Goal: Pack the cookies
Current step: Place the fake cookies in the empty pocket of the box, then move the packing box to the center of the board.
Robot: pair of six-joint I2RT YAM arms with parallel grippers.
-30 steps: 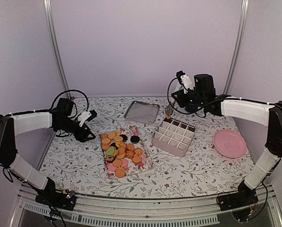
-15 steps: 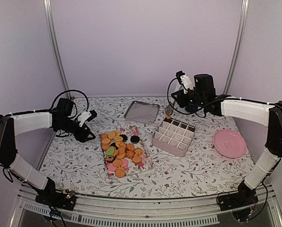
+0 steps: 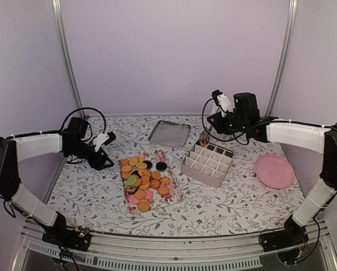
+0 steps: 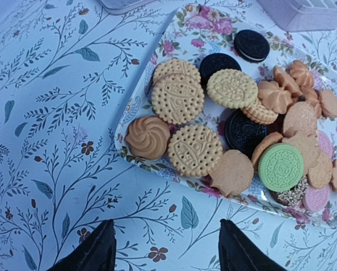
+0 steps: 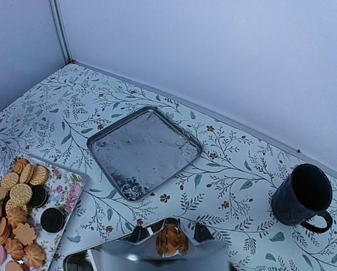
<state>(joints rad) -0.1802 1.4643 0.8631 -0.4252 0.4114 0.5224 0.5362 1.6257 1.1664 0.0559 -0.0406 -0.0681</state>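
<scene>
Cookies (image 3: 143,180) lie heaped on a flowered tray (image 3: 176,200) a little left of the middle of the table (image 3: 236,200). Most are golden orange, with a few dark sandwich ones at the far end, some pink ones toward the near end and a single green cookie (image 4: 280,166) among them. One more orange cookie (image 5: 169,240) is off the pile. It is pinched edge-up between the fingers of the right gripper (image 3: 204,136), whose jaws are drawn in narrow around it, and it hangs just over the far left corner of the white divided box (image 3: 209,165) that sits right of the tray. From here I cannot tell whether any cell of that box has something in it.

The left gripper (image 4: 165,254) hovers low over the tablecloth just off the tray's left edge. Its jaws are spread apart and there is nothing between them.

Beyond the tray, toward the table's far edge, lies a square metal pan (image 3: 169,133). A dark mug (image 5: 301,197) stands near the far edge to the right of the pan. A pink plate (image 3: 274,171) rests by the right edge.
</scene>
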